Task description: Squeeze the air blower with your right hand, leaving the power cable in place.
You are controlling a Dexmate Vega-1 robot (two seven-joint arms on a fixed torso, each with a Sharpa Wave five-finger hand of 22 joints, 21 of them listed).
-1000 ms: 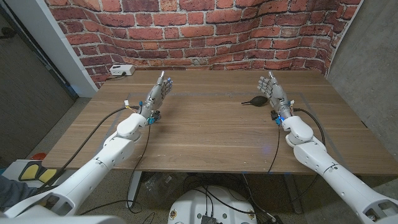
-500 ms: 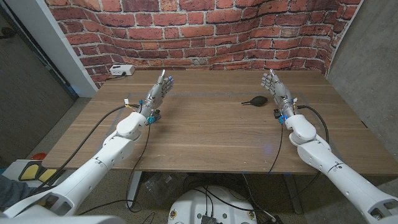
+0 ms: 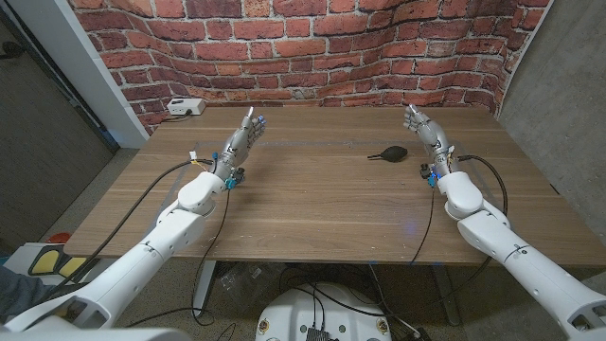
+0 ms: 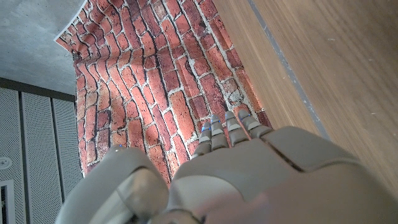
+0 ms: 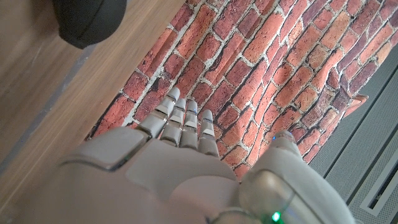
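Moving away from the air blower [image 3: 389, 152], the right hand [image 3: 423, 129] hovers just beside it in the head view, fingers apart and holding nothing; the hand is drawing away, and the next move likely takes it slightly farther from the bulb, still empty. The left hand [image 3: 240, 140], well apart from the blower, stands with fingers straight and empty. From the left wrist, straight fingers [image 4: 225, 129] face the brick wall [image 4: 186, 87]. From the right wrist, extended fingers [image 5: 181, 118] sit near the blower's dark bulb.
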